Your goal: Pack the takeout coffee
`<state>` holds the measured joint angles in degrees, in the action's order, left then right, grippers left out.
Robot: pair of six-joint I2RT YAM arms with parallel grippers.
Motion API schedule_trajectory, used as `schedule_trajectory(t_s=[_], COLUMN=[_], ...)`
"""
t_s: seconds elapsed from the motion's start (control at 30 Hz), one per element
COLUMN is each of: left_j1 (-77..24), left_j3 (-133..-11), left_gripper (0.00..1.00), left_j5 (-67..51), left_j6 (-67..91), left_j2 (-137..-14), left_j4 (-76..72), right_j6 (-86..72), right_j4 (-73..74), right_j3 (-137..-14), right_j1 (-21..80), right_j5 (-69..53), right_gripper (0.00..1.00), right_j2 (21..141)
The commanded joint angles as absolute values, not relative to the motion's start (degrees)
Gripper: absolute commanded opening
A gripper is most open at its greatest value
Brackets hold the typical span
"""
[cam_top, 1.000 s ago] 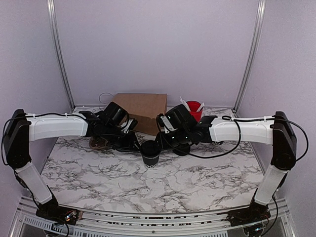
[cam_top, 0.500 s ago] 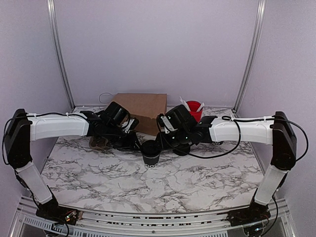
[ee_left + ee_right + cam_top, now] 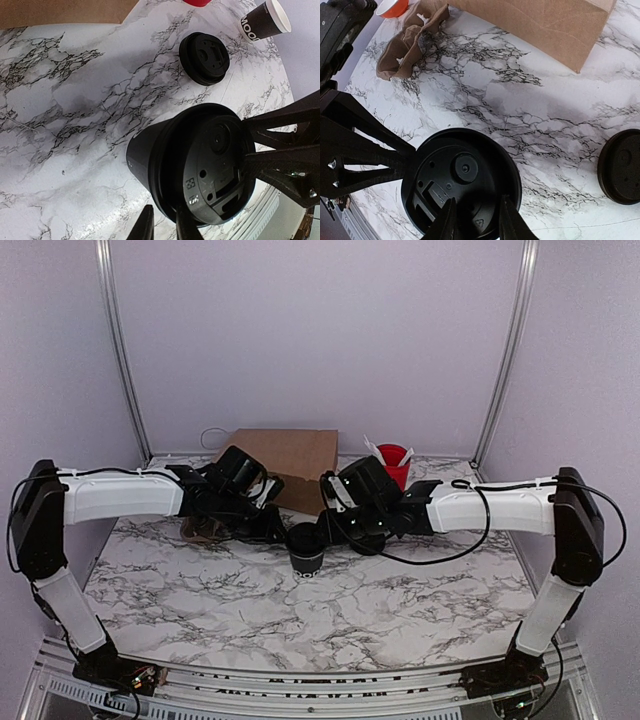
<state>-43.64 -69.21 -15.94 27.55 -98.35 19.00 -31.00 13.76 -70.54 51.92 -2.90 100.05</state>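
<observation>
From above, the side of the cup [image 3: 307,560] shows. Its top shows between the left gripper [image 3: 283,534] and the right gripper [image 3: 330,532], which are too dark and crowded to tell whether they pinch. The lid [image 3: 210,160] hides the cup's inside. The arms cover the lower part of the bag [image 3: 295,452] and the base of the red cup [image 3: 394,458]. The picture's right edge cuts off the spare lid [image 3: 621,167]. The lettering on the second black cup [image 3: 264,20] wraps out of sight.
</observation>
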Motion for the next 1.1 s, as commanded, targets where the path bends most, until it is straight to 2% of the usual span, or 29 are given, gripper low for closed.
schedule_trajectory(t_s=[0.0, 0.67, 1.07], left_j1=[-44.9, -45.1, -45.1], left_j3=[-64.7, -61.3, -72.2], left_gripper=[0.15, 0.09, 0.11], left_j5=[-11.0, -9.9, -9.0], left_j6=[25.6, 26.2, 24.3], left_j2=[-105.5, -106.5, -105.0], left_j4=[26.2, 24.3, 28.2], right_j6=[-32.1, -33.4, -34.0], right_j4=[19.3, 18.8, 20.0], right_j3=[-67.7, -66.9, -74.8], right_j1=[53.5, 54.2, 54.1], right_j5=[-4.2, -4.0, 0.8], right_gripper=[0.28, 0.28, 0.3], right_j2=[102.5, 103.9, 99.9])
